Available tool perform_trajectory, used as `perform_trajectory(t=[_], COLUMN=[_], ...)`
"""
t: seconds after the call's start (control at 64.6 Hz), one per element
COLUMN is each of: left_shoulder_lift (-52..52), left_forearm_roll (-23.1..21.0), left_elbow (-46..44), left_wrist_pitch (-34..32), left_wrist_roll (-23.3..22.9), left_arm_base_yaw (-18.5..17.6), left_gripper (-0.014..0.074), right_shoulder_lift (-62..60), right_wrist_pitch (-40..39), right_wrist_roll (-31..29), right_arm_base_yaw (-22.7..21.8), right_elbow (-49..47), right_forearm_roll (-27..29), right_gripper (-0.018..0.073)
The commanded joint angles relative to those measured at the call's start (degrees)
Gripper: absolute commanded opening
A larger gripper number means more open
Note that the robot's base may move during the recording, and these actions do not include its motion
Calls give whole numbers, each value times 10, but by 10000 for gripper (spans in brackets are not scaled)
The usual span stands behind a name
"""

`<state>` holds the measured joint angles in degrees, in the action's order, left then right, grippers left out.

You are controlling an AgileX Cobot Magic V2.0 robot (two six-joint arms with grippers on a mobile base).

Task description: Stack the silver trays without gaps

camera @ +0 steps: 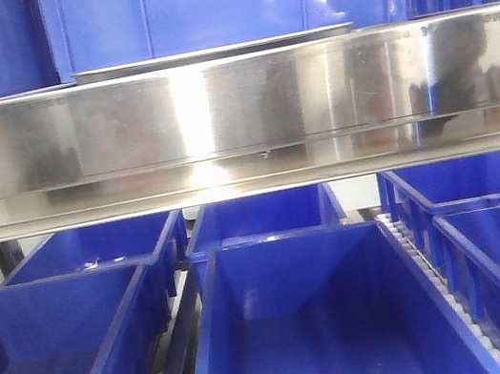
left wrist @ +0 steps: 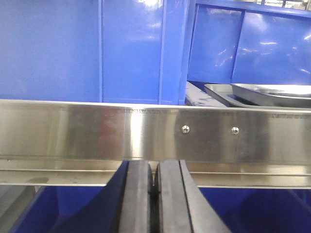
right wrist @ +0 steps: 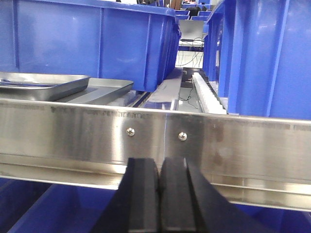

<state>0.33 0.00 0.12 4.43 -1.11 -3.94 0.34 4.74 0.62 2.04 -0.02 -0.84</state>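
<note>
Exterior front-facing view: a long brushed-steel rail [camera: 238,116] crossed the whole frame. Above its top edge showed only the thin rim of the silver trays [camera: 212,54], lying in front of a wall of upper blue bins [camera: 198,2]. Lower blue bins [camera: 303,323] stood open below the rail. Neither claw appeared here.

Left wrist-mounted view: the left claw [left wrist: 154,204] sat low, below the rail [left wrist: 73,131], its two black fingers [left wrist: 138,204] pressed together and holding nothing. The trays [left wrist: 262,94] lay beyond the rail, up and to the right of the claw, one resting in the other with its rim raised, so a gap seemingly remained. Their long axis appeared to run along the rail.

Right wrist-mounted view: the right claw [right wrist: 159,199] was likewise closed on nothing beneath the rail [right wrist: 73,131]. The trays [right wrist: 53,86] lay beyond it, up and to the left, hence between the two arms; which arm was nearer could not be told. Any reach apparently had to clear the rail's top edge; the bins [right wrist: 87,43] close behind left little room beyond.
</note>
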Motion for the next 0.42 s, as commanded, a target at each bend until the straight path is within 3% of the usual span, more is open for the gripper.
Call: perform_trajectory(t=[0.0, 0.403], left_shoulder_lift=[-3, -3], left_forearm_roll=[0, 0], left_elbow=[-1, -1], left_wrist_pitch=[-11, -11], left_wrist_roll=[-5, -5], left_arm_base_yaw=[-3, -3], left_gripper=[-8, -8], right_shoulder_lift=[-3, -3], right_wrist_pitch=[-13, -13], right_wrist_roll=[-2, -2], right_arm_base_yaw=[-3, -3], right_elbow=[0, 0], right_forearm_roll=[1, 1], right_gripper=[-80, -80])
